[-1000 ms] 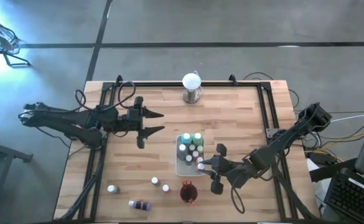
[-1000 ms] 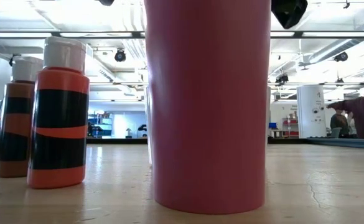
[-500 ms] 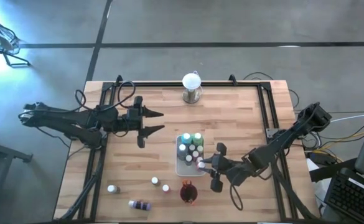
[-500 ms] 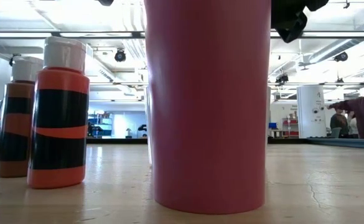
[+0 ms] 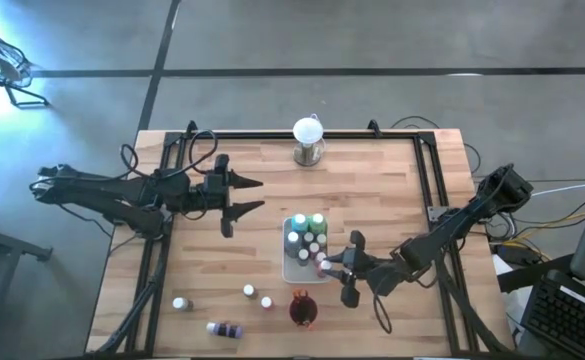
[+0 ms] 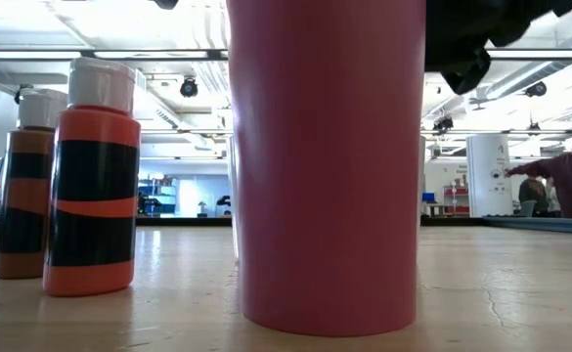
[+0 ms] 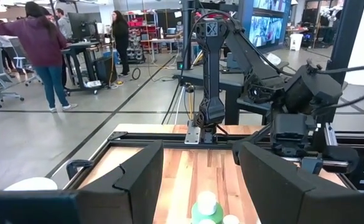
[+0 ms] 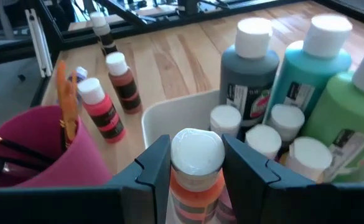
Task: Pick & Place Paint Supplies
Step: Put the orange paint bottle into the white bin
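Note:
A white tray (image 5: pixel 288 270) in the table's middle holds several white-capped paint bottles (image 8: pixel 253 65). My right gripper (image 5: pixel 329 266) is over the tray's near right corner, shut on an orange paint bottle (image 8: pixel 197 158). A dark red cup (image 5: pixel 302 310) with brushes (image 8: pixel 66 102) stands just near of the tray. Loose bottles (image 5: pixel 249 291) stand upright on the table at the near left, and a purple one (image 5: pixel 226 328) lies on its side. My left gripper (image 5: pixel 259 195) hangs open at mid-left, high over the table, holding nothing. My right gripper pinches the orange bottle between its two fingers (image 8: pixel 154 168), at the white cap and neck (image 8: pixel 197 163). The fingers come slanting down from the table's right side. The bottle stands upright inside the tray's corner; whether its base rests on the tray is hidden.
A white globe on a metal base (image 5: pixel 308 135) stands at the far edge. Black rails (image 5: pixel 427 190) frame the tabletop. In the low view the cup (image 6: pixel 325 166) fills the middle, with two orange bottles (image 6: pixel 95 176) to its left. People stand in the room beyond.
My right gripper has come down toward the tray with the orange bottle still upright between its fingers. My left gripper has kept still.

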{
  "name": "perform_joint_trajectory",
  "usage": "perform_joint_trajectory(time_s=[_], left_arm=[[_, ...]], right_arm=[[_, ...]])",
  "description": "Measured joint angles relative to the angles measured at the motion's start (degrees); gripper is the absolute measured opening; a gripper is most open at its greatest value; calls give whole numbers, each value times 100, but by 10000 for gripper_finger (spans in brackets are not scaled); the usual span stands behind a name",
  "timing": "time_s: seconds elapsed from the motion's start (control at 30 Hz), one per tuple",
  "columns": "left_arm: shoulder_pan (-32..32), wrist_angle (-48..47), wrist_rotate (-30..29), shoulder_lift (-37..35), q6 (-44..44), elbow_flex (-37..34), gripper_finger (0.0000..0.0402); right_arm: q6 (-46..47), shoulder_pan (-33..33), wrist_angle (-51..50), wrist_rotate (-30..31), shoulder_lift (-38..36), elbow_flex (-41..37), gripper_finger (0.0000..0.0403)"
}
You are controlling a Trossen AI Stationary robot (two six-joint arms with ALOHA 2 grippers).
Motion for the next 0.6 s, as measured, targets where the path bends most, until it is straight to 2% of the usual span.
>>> perform_joint_trajectory(time_s=[0.4,0.6], left_arm=[[0,26,-182,0,157,0,216],[0,24,-179,0,163,0,216]], right_arm=[[111,-121,172,-183,787,172,111],[115,-179,99,-252,935,299,111]])
